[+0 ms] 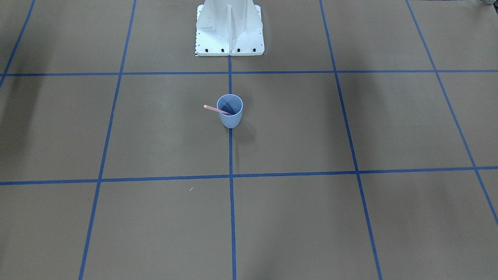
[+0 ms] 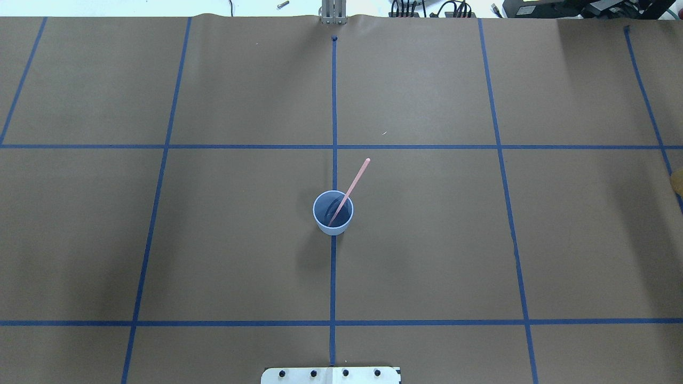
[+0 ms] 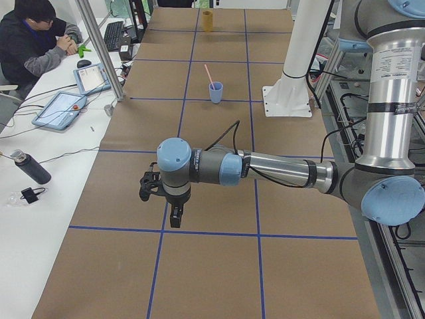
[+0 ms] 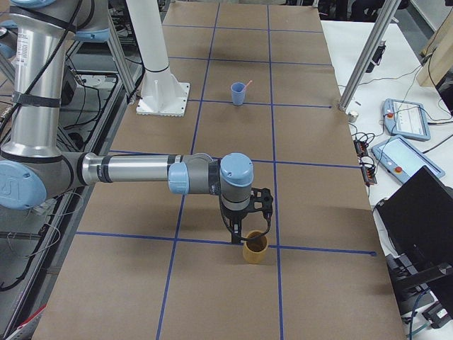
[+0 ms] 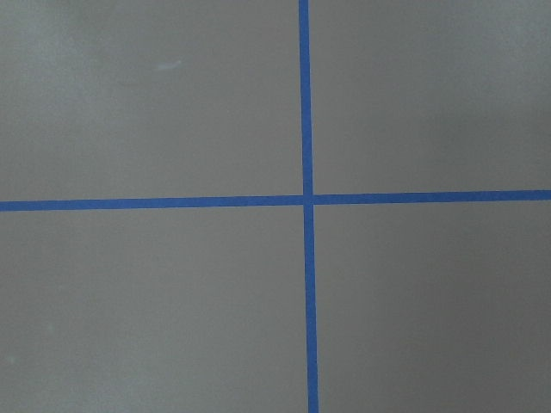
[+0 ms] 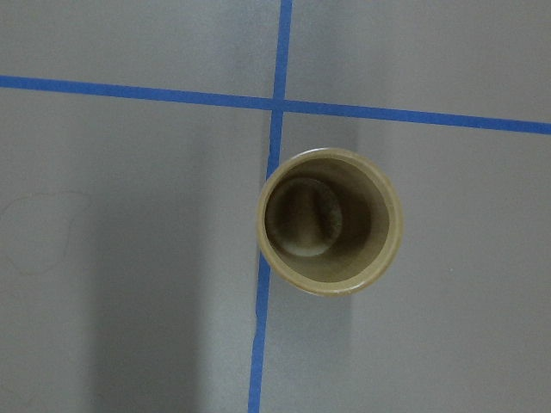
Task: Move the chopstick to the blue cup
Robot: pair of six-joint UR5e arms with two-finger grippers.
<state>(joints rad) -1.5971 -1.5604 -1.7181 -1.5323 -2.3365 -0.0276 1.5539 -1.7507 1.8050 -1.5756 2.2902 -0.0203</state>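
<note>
Pink, thin, likely light and stiff, the chopstick (image 2: 352, 186) leans in the blue cup (image 2: 333, 230), best pinched at its protruding end; whether the left pincer (image 3: 174, 218) and right pincer (image 4: 236, 238) are spread cannot be told.

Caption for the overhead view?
Chopstick leaning in the upright blue cup, which stands on the centre tape line.

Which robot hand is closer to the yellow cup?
Right. The right gripper hangs just over the yellow cup; the left gripper is far away, at the other end.
</note>
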